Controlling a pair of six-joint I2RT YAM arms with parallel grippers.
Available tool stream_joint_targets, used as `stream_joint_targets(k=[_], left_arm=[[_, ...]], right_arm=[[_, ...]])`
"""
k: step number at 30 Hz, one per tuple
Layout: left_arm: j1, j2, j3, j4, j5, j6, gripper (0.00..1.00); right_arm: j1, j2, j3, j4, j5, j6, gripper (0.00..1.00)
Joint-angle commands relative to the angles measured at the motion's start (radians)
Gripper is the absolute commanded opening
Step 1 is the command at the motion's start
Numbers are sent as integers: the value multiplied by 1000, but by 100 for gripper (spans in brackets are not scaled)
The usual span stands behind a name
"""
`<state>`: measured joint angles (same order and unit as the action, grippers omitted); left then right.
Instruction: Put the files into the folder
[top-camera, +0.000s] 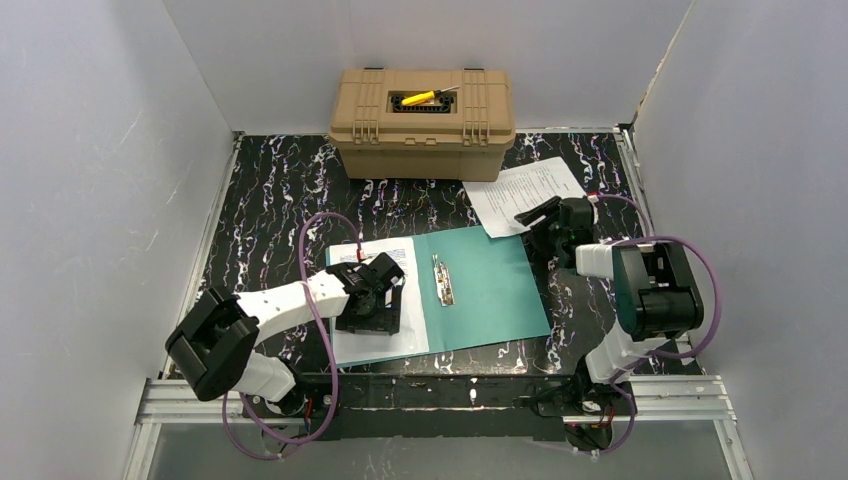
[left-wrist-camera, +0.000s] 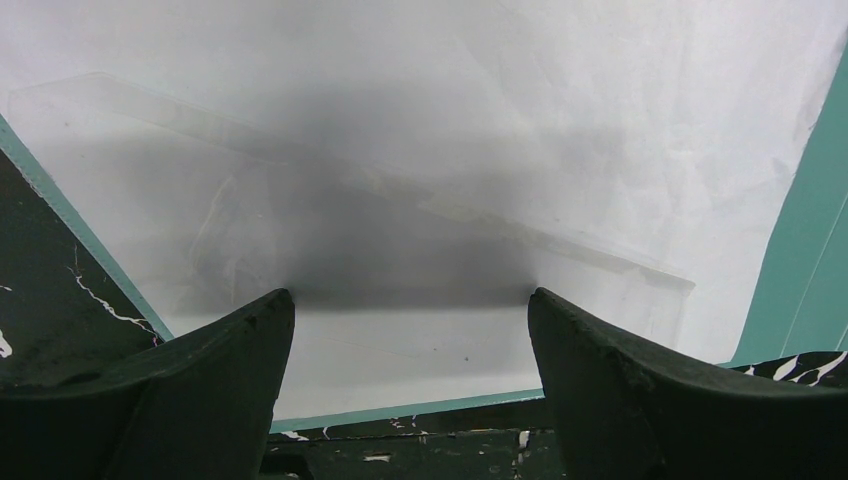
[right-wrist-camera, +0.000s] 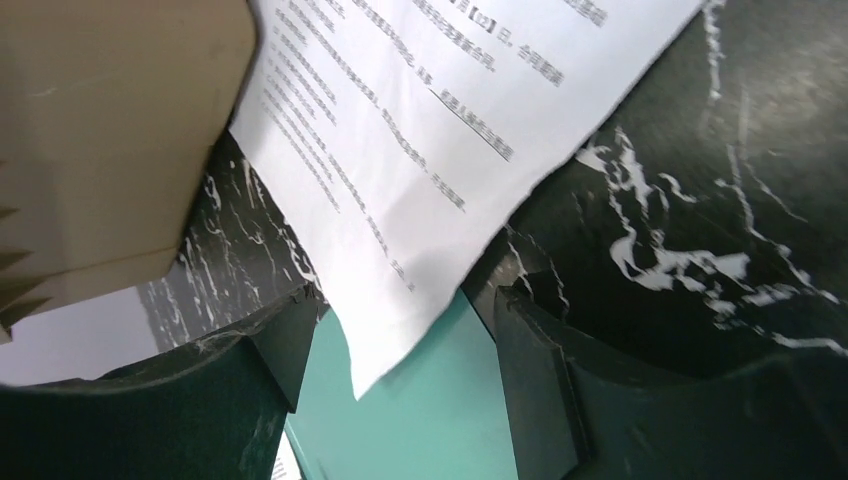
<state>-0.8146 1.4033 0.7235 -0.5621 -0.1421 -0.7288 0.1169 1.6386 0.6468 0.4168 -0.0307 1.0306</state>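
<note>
A teal folder (top-camera: 490, 290) lies open in the middle of the table, with a metal clip (top-camera: 443, 280) on its right leaf. One white file sheet (top-camera: 375, 345) lies on the left leaf. My left gripper (top-camera: 385, 297) is open and low over that sheet (left-wrist-camera: 420, 150), fingers spread (left-wrist-camera: 412, 300), holding nothing. The second printed sheet (top-camera: 525, 192) lies at the back right, its near corner over the folder's far right corner. My right gripper (top-camera: 532, 216) is open with that sheet's corner (right-wrist-camera: 400, 230) between its fingers (right-wrist-camera: 400, 305), above the teal leaf (right-wrist-camera: 440, 420).
A tan toolbox (top-camera: 422, 120) with a yellow tool (top-camera: 420, 97) on its lid stands at the back centre; its corner shows in the right wrist view (right-wrist-camera: 110, 130). White walls enclose the black marbled table (top-camera: 270, 200) on three sides.
</note>
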Motion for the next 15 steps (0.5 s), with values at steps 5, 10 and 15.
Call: stream_joint_targets(k=[5,10,15], left_arm=[[5,76,-50,82,53,-9,84],[5,84,-46,80,52,-11,84],[6,88,-39,71,50,-11,84]], right_arm=[[-2,140,21,30,7,48,73],[-2,194,37,63,17,69,73],[-2,240,50,99,17,93,68]])
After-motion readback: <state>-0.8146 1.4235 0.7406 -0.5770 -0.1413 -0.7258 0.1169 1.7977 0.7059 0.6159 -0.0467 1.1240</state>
